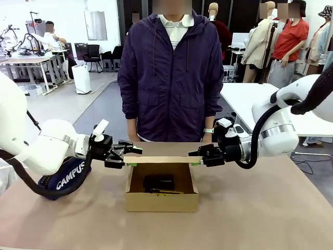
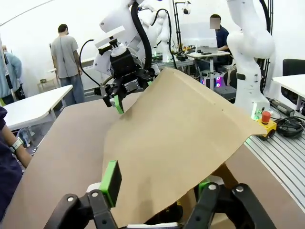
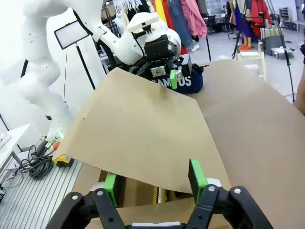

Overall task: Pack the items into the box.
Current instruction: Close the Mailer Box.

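Observation:
The brown cardboard box (image 1: 161,200) sits at mid-table with its flap lid (image 1: 161,159) held level above the opening. My left gripper (image 1: 133,156) is at the flap's left end and my right gripper (image 1: 195,156) at its right end. Each stands open, with one finger above and one below the thin flap. From the left wrist, my fingers (image 2: 110,181) straddle the flap (image 2: 176,138); from the right wrist, my fingers (image 3: 196,176) do the same on the flap (image 3: 143,133). Inside the box lie the black stapler (image 1: 158,182) and a slim yellow-and-black knife (image 1: 167,192).
A navy "CAMPUS" pencil case (image 1: 70,177) lies on the table under my left arm, left of the box. A person in a dark jacket (image 1: 169,78) stands at the far edge, hands low. Bare tabletop (image 1: 260,208) stretches right and in front.

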Controlling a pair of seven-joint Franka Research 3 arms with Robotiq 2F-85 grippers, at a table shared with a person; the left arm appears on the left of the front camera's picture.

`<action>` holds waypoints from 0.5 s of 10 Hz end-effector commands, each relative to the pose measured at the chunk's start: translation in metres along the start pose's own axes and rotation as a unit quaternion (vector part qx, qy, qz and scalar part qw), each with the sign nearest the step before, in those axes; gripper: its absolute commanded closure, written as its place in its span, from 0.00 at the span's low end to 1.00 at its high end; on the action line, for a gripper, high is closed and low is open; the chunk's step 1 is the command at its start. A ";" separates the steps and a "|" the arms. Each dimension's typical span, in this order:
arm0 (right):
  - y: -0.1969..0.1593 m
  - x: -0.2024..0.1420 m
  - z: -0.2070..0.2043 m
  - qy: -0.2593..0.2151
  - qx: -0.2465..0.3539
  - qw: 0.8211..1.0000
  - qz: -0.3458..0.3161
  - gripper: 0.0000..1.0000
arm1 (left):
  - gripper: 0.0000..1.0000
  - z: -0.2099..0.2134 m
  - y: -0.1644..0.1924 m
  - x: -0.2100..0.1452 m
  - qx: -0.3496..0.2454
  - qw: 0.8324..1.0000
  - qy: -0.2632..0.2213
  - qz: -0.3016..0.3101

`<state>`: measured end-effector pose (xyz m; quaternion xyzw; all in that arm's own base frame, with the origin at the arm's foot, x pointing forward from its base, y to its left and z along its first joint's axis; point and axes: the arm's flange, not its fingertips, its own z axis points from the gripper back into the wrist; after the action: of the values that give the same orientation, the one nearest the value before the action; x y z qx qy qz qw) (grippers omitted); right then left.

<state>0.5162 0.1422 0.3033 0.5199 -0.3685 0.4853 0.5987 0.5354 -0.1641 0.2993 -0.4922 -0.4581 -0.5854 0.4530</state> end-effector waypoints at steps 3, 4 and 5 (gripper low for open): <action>0.008 0.000 0.018 0.012 -0.045 0.999 -0.009 0.00 | 0.00 0.032 -0.021 0.015 0.083 0.995 0.040 -0.033; 0.018 -0.001 0.031 0.005 -0.067 0.998 -0.010 0.00 | 0.00 0.050 -0.034 0.019 0.121 0.991 0.043 -0.044; 0.025 -0.002 0.040 -0.007 -0.087 0.996 -0.004 0.00 | 0.00 0.079 -0.053 0.026 0.189 0.980 0.031 -0.055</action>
<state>0.5106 0.1061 0.3074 0.4871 -0.3873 0.4612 0.6325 0.5232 -0.0976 0.3206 -0.3971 -0.5239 -0.5567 0.5078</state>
